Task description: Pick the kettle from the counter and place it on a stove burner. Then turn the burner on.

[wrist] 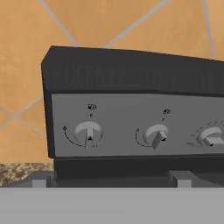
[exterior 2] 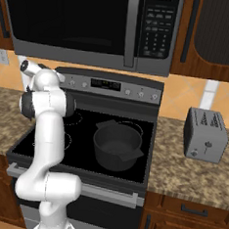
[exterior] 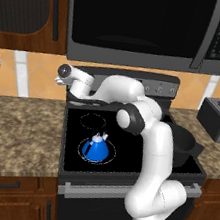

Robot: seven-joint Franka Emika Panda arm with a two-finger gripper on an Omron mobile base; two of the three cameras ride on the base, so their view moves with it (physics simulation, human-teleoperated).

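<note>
Approaching knob stage | kettle (exterior: pixel 96 148) sits inside the large dashed stove burner (exterior: pixel 110 158), lower centre of left base view | end effector fingers spread, empty | left knob (wrist: pixel 88 133) faces camera: centre on it, advance square, then close and twist.

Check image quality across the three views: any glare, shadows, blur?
Left base view: sharp, no reflection on the glossy black cooktop glass beside the small bright-blue cone-shaped kettle. Right base view: even light, soft shadow inside the dark-grey pot. Hand view: the grey round stove knobs look soft and pixelated.
</note>
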